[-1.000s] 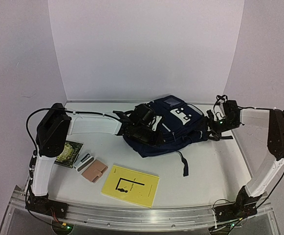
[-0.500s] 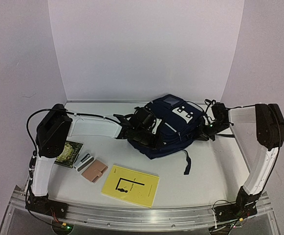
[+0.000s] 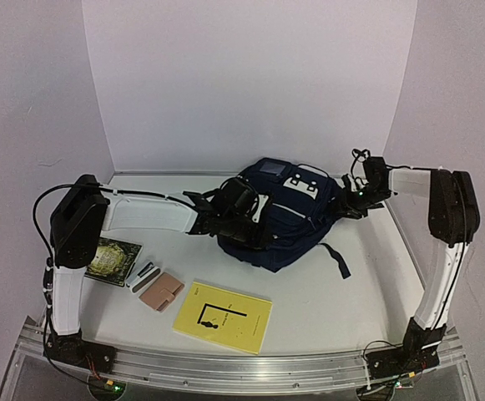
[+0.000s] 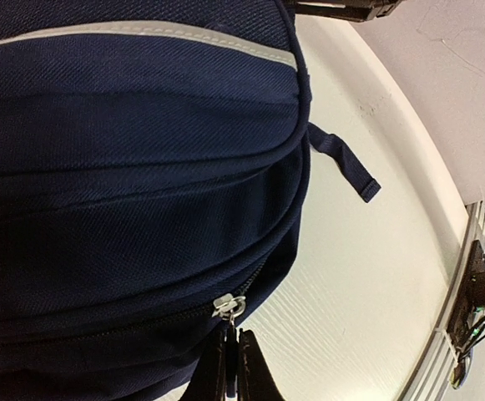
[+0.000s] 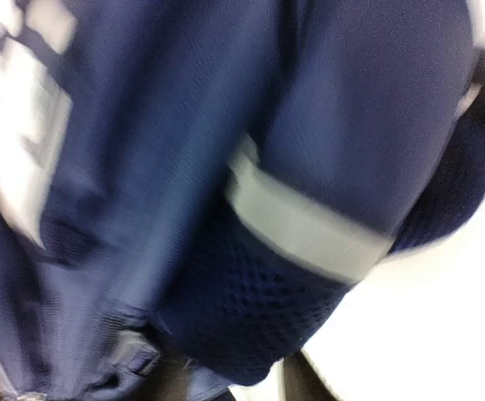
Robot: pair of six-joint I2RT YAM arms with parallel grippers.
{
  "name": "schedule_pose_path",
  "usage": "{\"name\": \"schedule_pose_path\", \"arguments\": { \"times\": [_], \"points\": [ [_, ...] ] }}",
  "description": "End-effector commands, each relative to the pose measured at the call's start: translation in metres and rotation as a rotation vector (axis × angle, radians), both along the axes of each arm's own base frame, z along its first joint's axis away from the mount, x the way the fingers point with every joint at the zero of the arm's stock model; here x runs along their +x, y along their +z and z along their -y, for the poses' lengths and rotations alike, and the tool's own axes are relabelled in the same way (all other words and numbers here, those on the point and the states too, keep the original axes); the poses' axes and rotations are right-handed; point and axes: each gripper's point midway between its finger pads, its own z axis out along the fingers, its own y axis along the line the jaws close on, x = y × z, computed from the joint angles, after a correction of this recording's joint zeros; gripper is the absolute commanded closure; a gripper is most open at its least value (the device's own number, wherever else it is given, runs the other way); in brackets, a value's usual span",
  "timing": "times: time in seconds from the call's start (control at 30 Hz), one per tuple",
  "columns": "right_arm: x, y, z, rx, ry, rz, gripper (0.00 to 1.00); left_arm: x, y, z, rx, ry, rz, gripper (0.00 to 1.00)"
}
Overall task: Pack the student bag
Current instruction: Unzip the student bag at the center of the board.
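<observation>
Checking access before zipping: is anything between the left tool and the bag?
Nothing visible does. The left tool is at the bag, shut on its zipper pull. The yellow book and wallet lie nearer the arm bases, off the path.

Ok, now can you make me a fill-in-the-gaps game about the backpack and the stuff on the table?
1. The book lying nearest the arm bases is ____.
2. The left gripper pinches the zipper pull of the student bag, as the ____ wrist camera shows.
3. The student bag has a ____ patch near its top.
Missing words: yellow, left, white.
</observation>
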Motion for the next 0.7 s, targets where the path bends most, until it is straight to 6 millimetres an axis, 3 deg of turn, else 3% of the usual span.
{"name": "schedule_pose_path", "arguments": {
  "times": [0.0,0.13,0.23,0.37,0.53,0.67],
  "points": [
    [-0.003,0.082,0.000,0.101,0.032,0.181,0.28,-0.006,0.025,0.028,-0.078,-0.074,-0.021,1.00],
    [-0.063,0.089,-0.013,0.172,0.114,0.135,0.11,0.003,0.035,0.049,-0.135,-0.088,-0.013,1.00],
    [-0.107,0.082,-0.033,0.249,0.180,0.077,0.10,0.006,0.036,0.058,-0.161,-0.094,-0.019,1.00],
    [-0.143,0.061,-0.072,0.265,0.291,0.006,0.14,0.007,0.037,0.061,-0.199,-0.085,-0.025,1.00],
    [-0.152,0.026,-0.098,0.255,0.326,-0.071,0.20,0.005,0.042,0.063,-0.240,-0.079,-0.036,1.00],
    [-0.144,0.020,-0.115,0.324,0.291,-0.093,0.19,0.005,0.038,0.063,-0.242,-0.077,-0.048,1.00]
  ]
}}
